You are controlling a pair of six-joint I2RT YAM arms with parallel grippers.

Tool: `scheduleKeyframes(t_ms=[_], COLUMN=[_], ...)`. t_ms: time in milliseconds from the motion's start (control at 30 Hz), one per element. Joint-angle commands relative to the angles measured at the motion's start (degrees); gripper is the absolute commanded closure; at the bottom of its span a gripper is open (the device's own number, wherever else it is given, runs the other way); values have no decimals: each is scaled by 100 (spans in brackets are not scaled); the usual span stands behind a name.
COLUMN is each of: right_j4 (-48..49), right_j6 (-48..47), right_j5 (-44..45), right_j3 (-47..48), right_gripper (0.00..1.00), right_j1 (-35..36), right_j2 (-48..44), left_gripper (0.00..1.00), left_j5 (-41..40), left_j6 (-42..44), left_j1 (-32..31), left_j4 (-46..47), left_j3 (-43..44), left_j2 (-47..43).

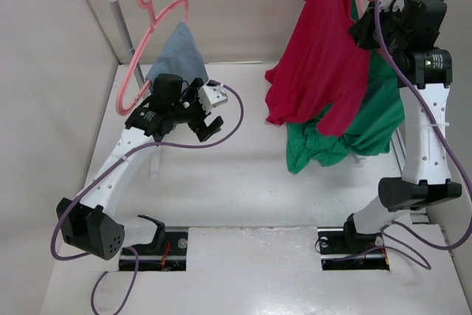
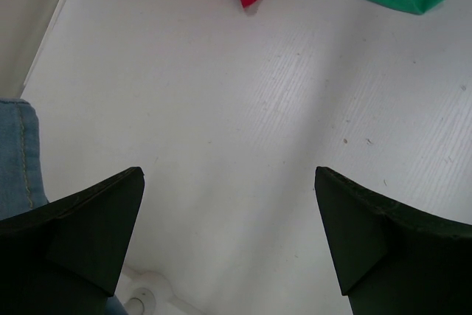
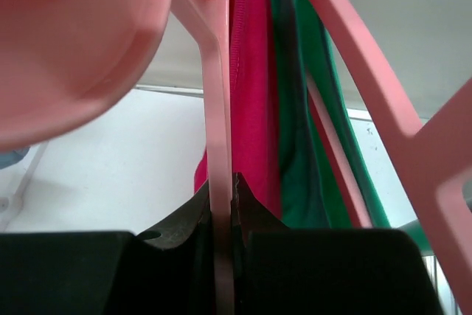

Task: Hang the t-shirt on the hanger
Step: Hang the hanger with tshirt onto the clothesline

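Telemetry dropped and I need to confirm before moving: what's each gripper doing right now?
Left gripper: open, holding nothing.
Right gripper: shut on the pink hanger, pinching its thin bar.

No text, label, brand, number or sign can be read in any of the views.

Top view looks down overall; wrist views sit close, perhaps sharing the t-shirt [image 1: 317,64].
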Motion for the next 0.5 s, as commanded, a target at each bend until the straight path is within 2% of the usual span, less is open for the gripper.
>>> scheduleKeyframes(t_ms=[0, 233, 267, 300, 367, 400, 467], right_j4=[779, 832, 832, 832, 893, 893, 824], right_j6=[134, 73, 73, -58, -190, -347, -524], right_j5=[-12, -196, -197, -284, -399, -399, -199], right_j3=[-72, -837, -1021, -1101, -1233, -1320, -1382], right_gripper=[100, 99, 82, 70, 54, 35, 29], right_j1=[-49, -101, -101, -101, -101, -49, 21], right_j2=[-173, -532, -629, -821, -1024, -1243, -1463], left_gripper=[0, 0, 0, 0, 0, 0, 0], left_j5=[92, 92, 92, 92, 92, 92, 153], left_j6=[26, 79, 79, 79, 79, 79, 79], left_j1=[-37, -37, -37, -37, -37, -37, -37], left_j4=[49, 49, 49, 49, 49, 49, 49], left_j3=[-28, -80, -133, -133, -133, -133, -133], left_j2=[-174, -227, -227, -227, -227, -227, -227])
